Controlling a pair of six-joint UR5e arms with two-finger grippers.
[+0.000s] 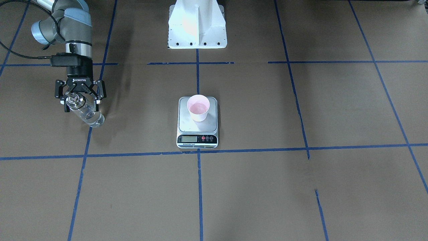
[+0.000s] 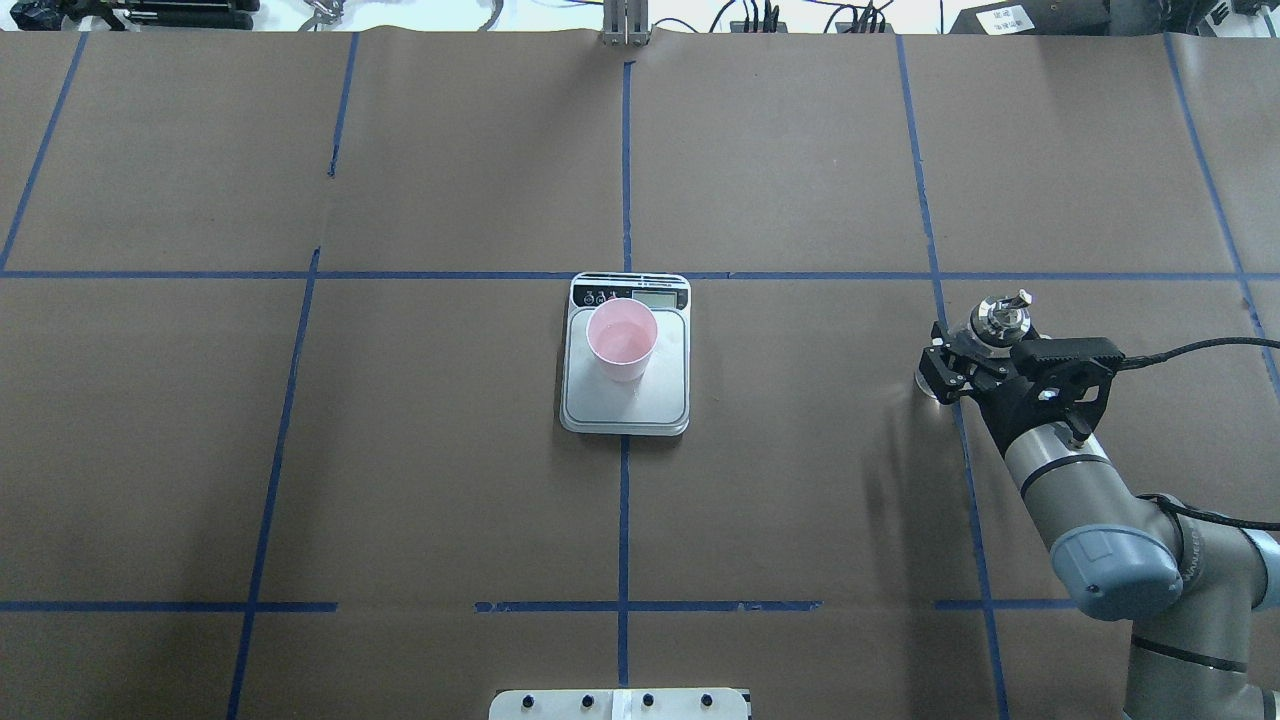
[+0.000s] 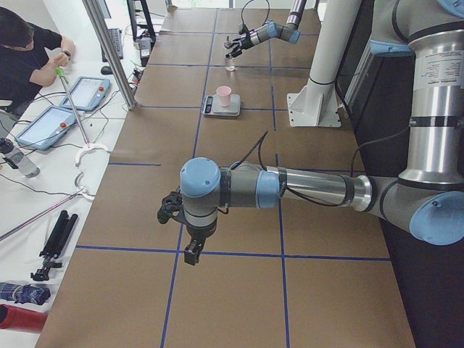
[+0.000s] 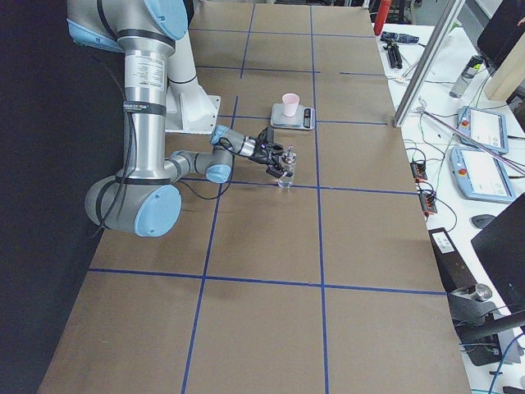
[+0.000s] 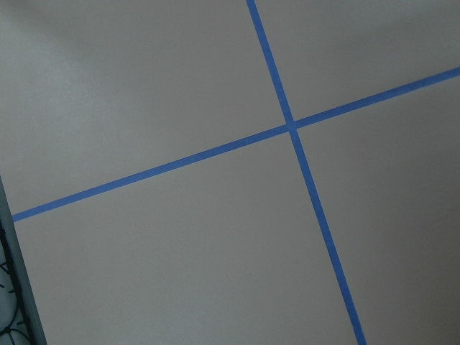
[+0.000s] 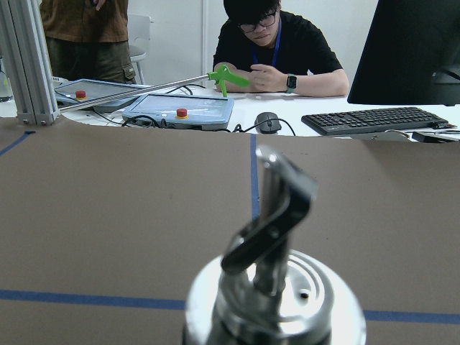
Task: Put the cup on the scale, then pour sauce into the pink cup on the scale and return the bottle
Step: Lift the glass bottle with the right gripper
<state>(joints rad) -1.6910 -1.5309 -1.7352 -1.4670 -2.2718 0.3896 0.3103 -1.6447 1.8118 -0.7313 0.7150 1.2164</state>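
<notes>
**Bottle at counter, grasp pending**

Brown counter gridded with blue tape. Cup upright on scale, mid-counter. Well off toward the robot's right, bottle upright, apparently on the counter. Right tool open round its neck. Left tool far off; open.

the only clear lettering was "robotiq", printed in white on the black body of the right end effector. a line of small print ran under the display on the black front panel of the scale, but it was too small to make out.
</notes>
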